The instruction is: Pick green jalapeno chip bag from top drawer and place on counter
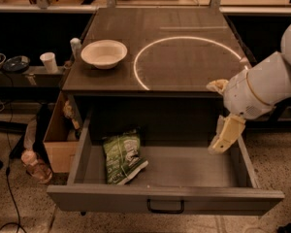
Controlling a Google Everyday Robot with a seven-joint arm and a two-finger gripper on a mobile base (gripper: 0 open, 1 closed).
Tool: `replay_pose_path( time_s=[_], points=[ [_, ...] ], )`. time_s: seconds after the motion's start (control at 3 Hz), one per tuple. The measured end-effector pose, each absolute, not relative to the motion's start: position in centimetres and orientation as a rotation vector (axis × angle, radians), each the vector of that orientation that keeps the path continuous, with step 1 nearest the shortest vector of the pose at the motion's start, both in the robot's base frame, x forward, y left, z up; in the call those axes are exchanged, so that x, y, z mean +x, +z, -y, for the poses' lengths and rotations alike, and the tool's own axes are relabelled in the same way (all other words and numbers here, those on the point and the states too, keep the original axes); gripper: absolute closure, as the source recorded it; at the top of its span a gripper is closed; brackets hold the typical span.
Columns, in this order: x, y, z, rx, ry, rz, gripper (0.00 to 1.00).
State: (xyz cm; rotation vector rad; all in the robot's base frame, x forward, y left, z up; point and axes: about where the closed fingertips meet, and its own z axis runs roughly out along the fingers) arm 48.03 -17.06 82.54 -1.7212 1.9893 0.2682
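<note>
End effector [225, 133] hangs just below front-right corner of bench [184, 62], tip pointing down, above right end of open top drawer [184, 168], close by right wall. Spread or pressed together: spread. Green jalapeno chip bag [122, 154] lies flat on drawer floor, left part, below bench front edge, well apart from end effector. White bowl [104, 53] on bench near left edge. Glowing white circle [135, 67] spans bench middle toward right edge. Cardboard box [58, 135] on floor below front-left corner.

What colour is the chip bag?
Green chip bag, white patch; camera view. Gripper above drawer, right side.
</note>
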Motion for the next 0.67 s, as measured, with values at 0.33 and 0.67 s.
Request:
replay_pose_path(
  time_s=[0.33, 0.67],
  points=[
    [47.0, 80.3, 15.1, -1.7, 0.179, -1.995, 0.0],
    [46.8, 78.9, 13.7, -1.691, 0.137, -2.006, 0.0]
  ],
)
